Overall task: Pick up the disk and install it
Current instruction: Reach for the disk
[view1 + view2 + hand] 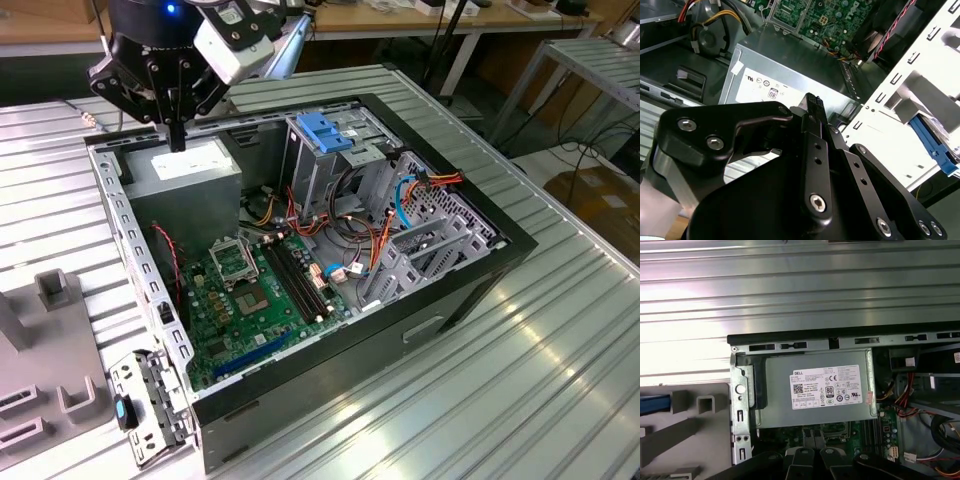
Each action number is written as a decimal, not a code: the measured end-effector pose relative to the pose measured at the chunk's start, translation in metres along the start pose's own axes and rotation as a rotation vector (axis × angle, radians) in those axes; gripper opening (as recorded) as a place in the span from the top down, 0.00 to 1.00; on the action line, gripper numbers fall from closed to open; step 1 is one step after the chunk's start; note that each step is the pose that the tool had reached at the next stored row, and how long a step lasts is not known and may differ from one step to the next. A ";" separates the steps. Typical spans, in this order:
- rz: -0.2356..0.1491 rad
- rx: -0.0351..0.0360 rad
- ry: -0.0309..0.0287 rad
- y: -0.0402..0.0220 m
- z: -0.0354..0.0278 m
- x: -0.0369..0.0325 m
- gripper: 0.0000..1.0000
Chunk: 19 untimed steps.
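My gripper [178, 143] hangs over the open computer case [470, 290], its fingers shut together with nothing between them. The tip [813, 100] points down at the grey power supply box with a white sticker [190, 165] in the case's far corner on the exterior view's left. In the first wrist view, a blue strip that looks like the disk's [654, 404] side rail lies in a grey holder outside the case. A blue rail with silver metal beside it, probably the disk [934, 146], also shows past the case frame in the second wrist view. The rest of the disk is hidden.
The case lies open on a ribbed metal table [560, 360]. Inside are the green motherboard [250, 290], loose coloured cables [385, 235] and a grey drive cage topped by a blue latch [325, 130]. A grey holder block [45, 350] stands on the exterior view's left.
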<state>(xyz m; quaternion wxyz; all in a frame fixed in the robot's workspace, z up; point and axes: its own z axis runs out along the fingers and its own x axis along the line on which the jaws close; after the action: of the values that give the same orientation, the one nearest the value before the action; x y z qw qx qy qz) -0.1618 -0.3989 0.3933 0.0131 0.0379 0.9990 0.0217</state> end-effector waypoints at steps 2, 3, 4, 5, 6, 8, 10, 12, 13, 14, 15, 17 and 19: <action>0.000 0.0000 0.0000 -0.0001 0.0000 0.0009 0.89; 0.000 0.0000 0.0000 -0.0001 0.0000 0.0014 0.89; 0.000 0.0000 0.0000 -0.0001 -0.0001 0.0017 0.89; 0.000 0.0000 0.0000 -0.0002 -0.0001 0.0025 0.89; 0.000 0.0000 0.0000 -0.0002 -0.0001 0.0032 0.89; 0.000 0.0001 0.0000 -0.0003 -0.0001 0.0044 0.89; 0.000 0.0000 0.0000 -0.0004 -0.0001 0.0053 0.89; 0.000 0.0000 0.0000 -0.0005 -0.0002 0.0060 0.89; 0.000 0.0000 0.0000 -0.0005 -0.0002 0.0063 0.89; 0.000 0.0000 0.0000 -0.0005 -0.0002 0.0068 0.89; 0.000 0.0000 0.0000 -0.0005 -0.0002 0.0071 0.89; 0.000 0.0000 0.0000 -0.0006 -0.0002 0.0078 0.89; 0.000 0.0000 0.0000 -0.0007 -0.0002 0.0089 0.89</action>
<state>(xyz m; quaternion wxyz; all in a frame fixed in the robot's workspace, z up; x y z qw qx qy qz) -0.1707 -0.3989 0.3933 0.0131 0.0379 0.9990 0.0217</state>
